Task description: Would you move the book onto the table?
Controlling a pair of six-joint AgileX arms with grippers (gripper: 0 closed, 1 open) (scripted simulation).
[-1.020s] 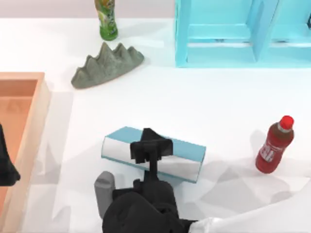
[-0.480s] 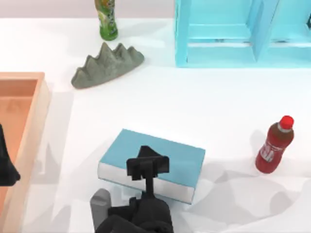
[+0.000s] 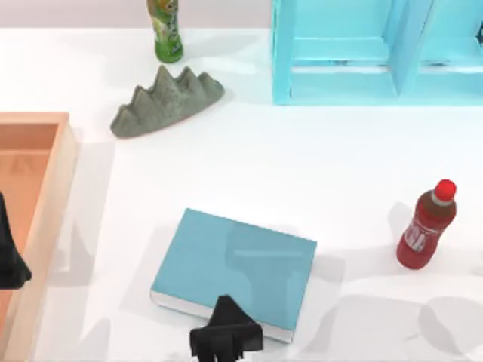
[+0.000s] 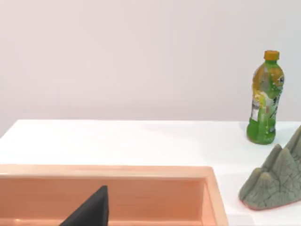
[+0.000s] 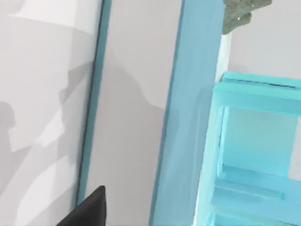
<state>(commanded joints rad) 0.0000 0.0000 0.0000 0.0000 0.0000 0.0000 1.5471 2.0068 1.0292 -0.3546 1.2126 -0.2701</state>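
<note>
Right tool [image 3: 226,338] over book's [image 3: 234,260] near edge.

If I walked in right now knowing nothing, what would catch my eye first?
Probably the thick light-blue hardcover book lying flat on the white tabletop, near the front edge, with the right arm's black gripper at its near side. Next, the bright cyan shelf unit at the back right and the red bottle standing right of the book. The left gripper sits over the orange-brown wooden tray at the left.
</note>
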